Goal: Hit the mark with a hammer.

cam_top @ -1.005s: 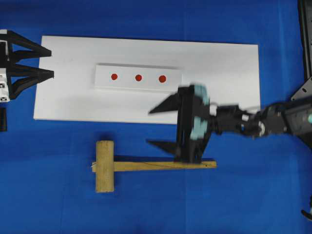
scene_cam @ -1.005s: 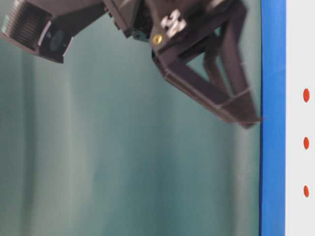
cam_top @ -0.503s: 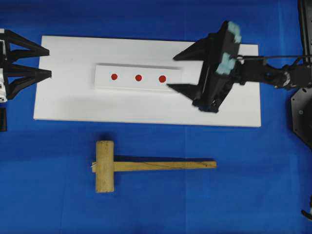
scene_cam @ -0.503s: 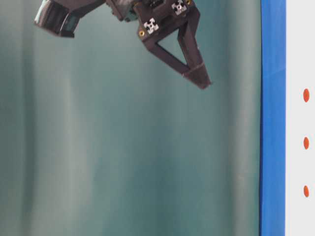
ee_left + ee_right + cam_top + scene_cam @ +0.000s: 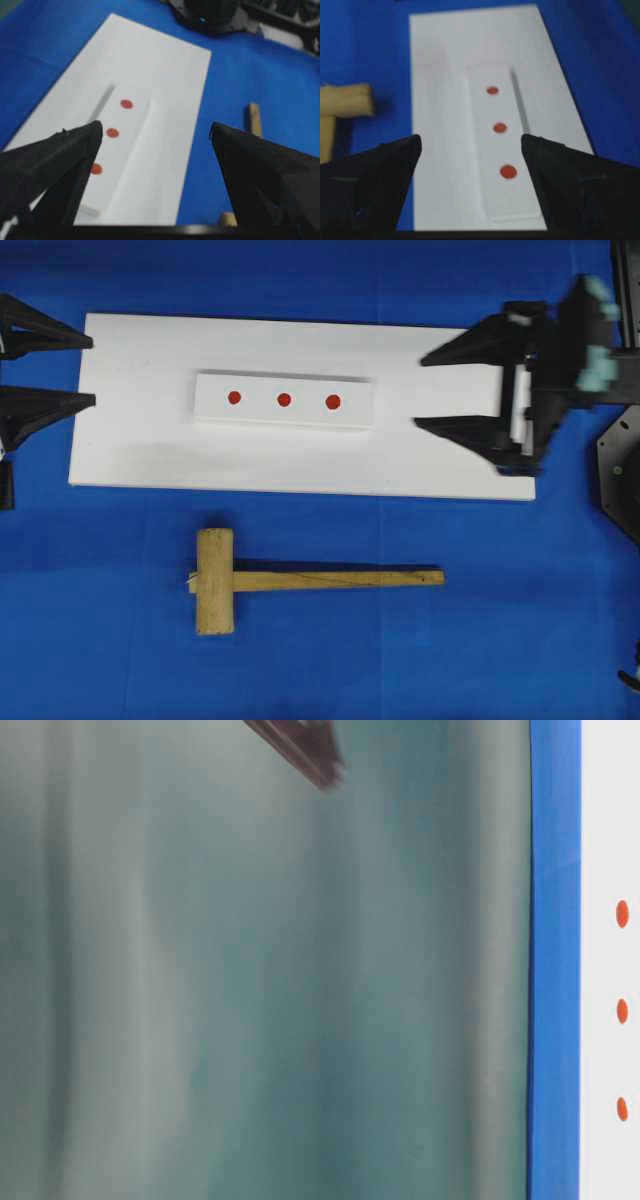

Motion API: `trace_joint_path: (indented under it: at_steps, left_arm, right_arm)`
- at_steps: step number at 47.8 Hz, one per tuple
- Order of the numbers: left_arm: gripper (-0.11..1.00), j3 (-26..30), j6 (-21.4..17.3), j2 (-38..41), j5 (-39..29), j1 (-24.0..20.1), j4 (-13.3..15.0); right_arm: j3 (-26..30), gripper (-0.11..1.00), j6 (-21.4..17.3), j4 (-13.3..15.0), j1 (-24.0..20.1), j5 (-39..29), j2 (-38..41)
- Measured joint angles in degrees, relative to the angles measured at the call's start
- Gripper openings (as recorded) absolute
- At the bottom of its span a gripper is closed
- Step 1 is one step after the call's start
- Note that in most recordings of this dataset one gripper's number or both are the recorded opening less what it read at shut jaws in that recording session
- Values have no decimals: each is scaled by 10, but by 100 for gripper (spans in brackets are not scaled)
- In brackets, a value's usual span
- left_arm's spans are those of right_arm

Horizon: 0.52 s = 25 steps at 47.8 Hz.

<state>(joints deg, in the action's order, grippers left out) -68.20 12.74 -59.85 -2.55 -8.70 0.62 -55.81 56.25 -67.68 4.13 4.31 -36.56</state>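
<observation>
The hammer (image 5: 215, 580), a light wooden mallet, lies flat on the blue cloth in front of the white board (image 5: 450, 465), its handle (image 5: 340, 579) pointing right. Three red marks (image 5: 284, 399) sit in a row on a small white strip (image 5: 350, 415) on the board. My left gripper (image 5: 93, 369) hovers open and empty at the board's left end. My right gripper (image 5: 420, 392) hangs open and empty over the board's right end, facing the marks (image 5: 500, 128). The hammer head (image 5: 347, 100) shows at the left of the right wrist view. The handle (image 5: 253, 119) shows in the left wrist view.
Blue cloth (image 5: 500, 640) covers the table around the board. The right arm's dark base (image 5: 620, 470) stands at the right edge. In the table-level view only a dark fingertip (image 5: 310, 750) shows at the top, against a teal backdrop.
My right gripper left the hammer's handle and swung back and right to the board's right end, staying open and empty. The left gripper drew slightly left. The hammer has not moved.
</observation>
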Motion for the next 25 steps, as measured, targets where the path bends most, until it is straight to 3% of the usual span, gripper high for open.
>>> trace_joint_path:
  at_steps: [12,25]
  left_arm:
    - [84,-11,-62,-38,-28,2,1]
    - [84,-45,-84,-112,-36,2,0]
  right_arm:
    - [-52,80,0,33,0,-27,-124]
    - [-132,80,0,41,0,-28,-231]
